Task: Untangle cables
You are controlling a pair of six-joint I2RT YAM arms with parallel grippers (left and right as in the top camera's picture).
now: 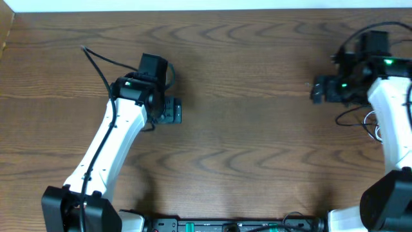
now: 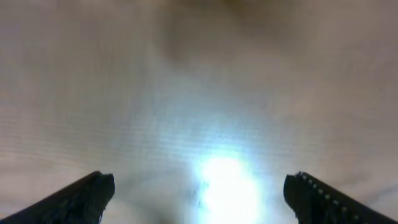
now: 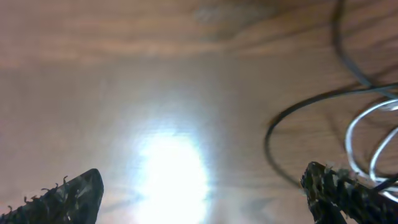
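The cables lie at the table's right edge, partly hidden under my right arm: a black loop (image 1: pixel 351 120) and a white coil (image 1: pixel 372 124). In the right wrist view the black cable (image 3: pixel 278 122) curves past the right finger and the white cable (image 3: pixel 357 124) loops beside it. My right gripper (image 1: pixel 317 90) is open and empty (image 3: pixel 202 193), just left of the cables and not touching them. My left gripper (image 1: pixel 172 111) is open and empty (image 2: pixel 199 190) over bare wood at centre left, far from the cables.
A wooden table (image 1: pixel 244 148) with a bright glare spot under each gripper. A thin black wire (image 1: pixel 96 59) runs along the left arm to its wrist. The table's far edge (image 1: pixel 206 10) meets a white surface.
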